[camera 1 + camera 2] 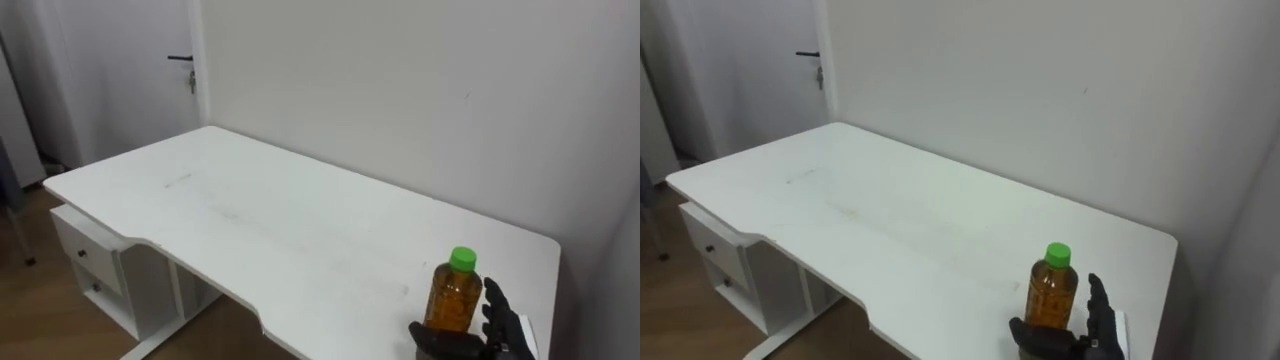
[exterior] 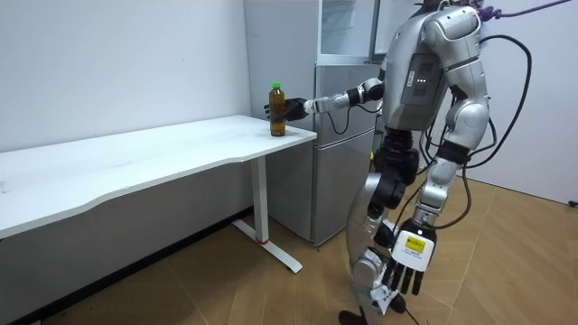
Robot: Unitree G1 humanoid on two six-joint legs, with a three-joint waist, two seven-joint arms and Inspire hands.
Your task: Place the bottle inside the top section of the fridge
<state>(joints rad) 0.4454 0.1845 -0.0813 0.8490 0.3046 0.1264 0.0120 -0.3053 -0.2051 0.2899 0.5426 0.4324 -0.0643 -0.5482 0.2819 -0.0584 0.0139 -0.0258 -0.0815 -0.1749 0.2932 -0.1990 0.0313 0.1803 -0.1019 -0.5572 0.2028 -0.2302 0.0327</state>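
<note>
Look low in your eye view, at about 5 o'clock: the bottle [image 1: 455, 295] stands there on the white table [image 1: 250, 210], close to the table's near right corner. It has a green cap and brown drink inside, and it stands straight up. Your right hand [image 1: 497, 322] is at the bottom part of the bottle. Its thumb goes across the front of the bottle and its fingers [image 1: 493, 300] come up just behind it, at the bottle's 3 o'clock side, but the hand is still open, not closed on the bottle. The bottle's foot is hidden by the hand in the eye view, but in the room view it sits on the table top. In the room view you see the robot standing by the end of the table, with its right arm held out to the bottle. The grey fridge [image 2: 339, 153] stands right beside that table end, at 3 o'clock from the bottle, between the table and the robot. Your left hand [image 2: 402, 266] hangs down by the robot's leg at about 5 o'clock in the room view, with loose fingers pointing at the floor and nothing in it. Far off at 10 o'clock in the eye view is a white door [image 1: 150, 70], and under the table at 8 o'clock are white drawers [image 1: 90, 260].
</note>
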